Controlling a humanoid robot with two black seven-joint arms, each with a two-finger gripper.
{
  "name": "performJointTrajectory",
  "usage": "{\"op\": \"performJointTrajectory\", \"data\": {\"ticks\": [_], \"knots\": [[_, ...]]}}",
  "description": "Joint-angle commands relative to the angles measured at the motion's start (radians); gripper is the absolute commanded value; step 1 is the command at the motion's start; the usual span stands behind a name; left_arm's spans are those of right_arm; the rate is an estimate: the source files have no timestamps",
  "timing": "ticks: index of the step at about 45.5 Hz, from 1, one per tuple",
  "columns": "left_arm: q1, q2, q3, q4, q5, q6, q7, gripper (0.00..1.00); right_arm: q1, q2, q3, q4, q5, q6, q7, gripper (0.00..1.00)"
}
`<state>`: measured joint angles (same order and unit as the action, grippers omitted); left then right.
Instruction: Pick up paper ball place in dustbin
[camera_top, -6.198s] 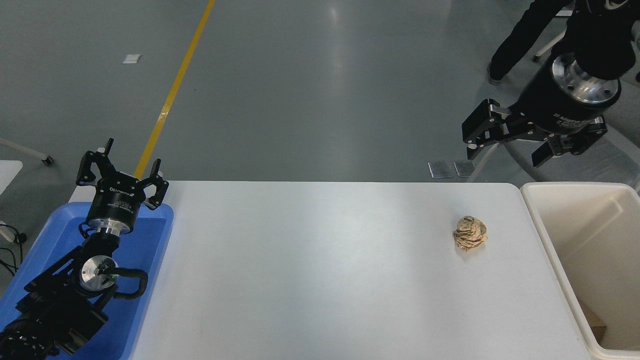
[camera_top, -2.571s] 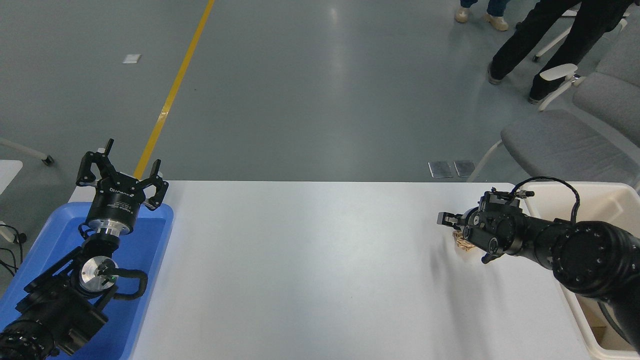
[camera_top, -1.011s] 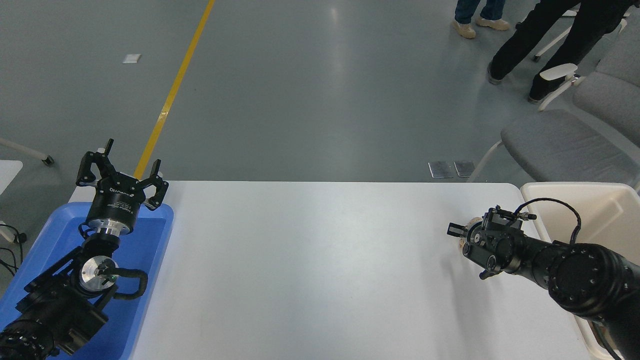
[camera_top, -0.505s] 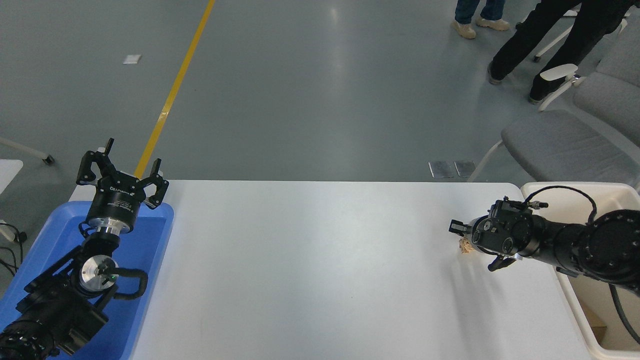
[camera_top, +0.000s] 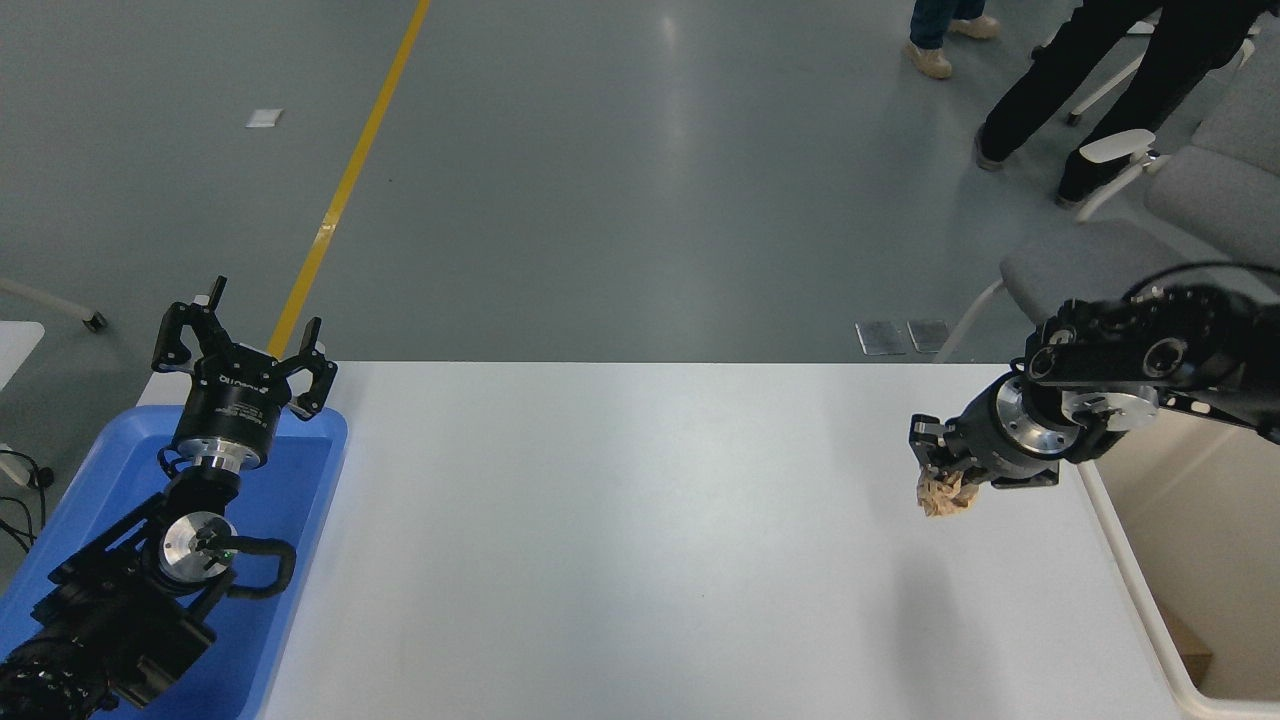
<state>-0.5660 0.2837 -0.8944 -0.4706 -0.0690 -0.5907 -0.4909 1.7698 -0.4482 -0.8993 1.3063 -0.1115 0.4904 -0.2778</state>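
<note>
My right gripper (camera_top: 942, 470) is shut on the tan-brown paper ball (camera_top: 944, 495) and holds it above the white table (camera_top: 620, 520), near its right end. The ball hangs below the fingertips, its shadow on the table underneath. The cream-white dustbin (camera_top: 1180, 560) stands just right of the table; my right arm reaches over its far rim. My left gripper (camera_top: 243, 345) is open and parked at the lower left, over the blue tray (camera_top: 290, 480).
Grey chairs (camera_top: 1200, 215) stand beyond the table's far right corner. People's legs (camera_top: 1040, 70) show at the top right. A small brown scrap (camera_top: 1185, 635) lies in the dustbin's bottom.
My right gripper came down onto the paper ball, closed on it and has lifted it off the table. The wrist has risen and turned. The left arm has not moved.
</note>
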Motion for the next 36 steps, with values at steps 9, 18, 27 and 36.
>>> {"op": "performJointTrajectory", "data": {"ticks": [9,18,27,36], "knots": [[0.000,0.000,0.000,0.000,0.000,0.000,0.000,0.99,0.388,-0.040,-0.108,0.172,0.064,0.255,0.006,0.00],[0.000,0.000,0.000,0.000,0.000,0.000,0.000,0.99,0.533,-0.044,-0.133,0.174,0.090,0.295,0.006,0.00],[0.000,0.000,0.000,0.001,0.000,0.000,0.000,0.99,0.625,-0.046,-0.141,0.177,0.104,0.295,0.006,0.00],[0.000,0.000,0.000,0.001,0.000,0.000,0.000,0.99,0.651,-0.044,-0.164,0.177,0.119,0.295,0.006,0.00]]}}
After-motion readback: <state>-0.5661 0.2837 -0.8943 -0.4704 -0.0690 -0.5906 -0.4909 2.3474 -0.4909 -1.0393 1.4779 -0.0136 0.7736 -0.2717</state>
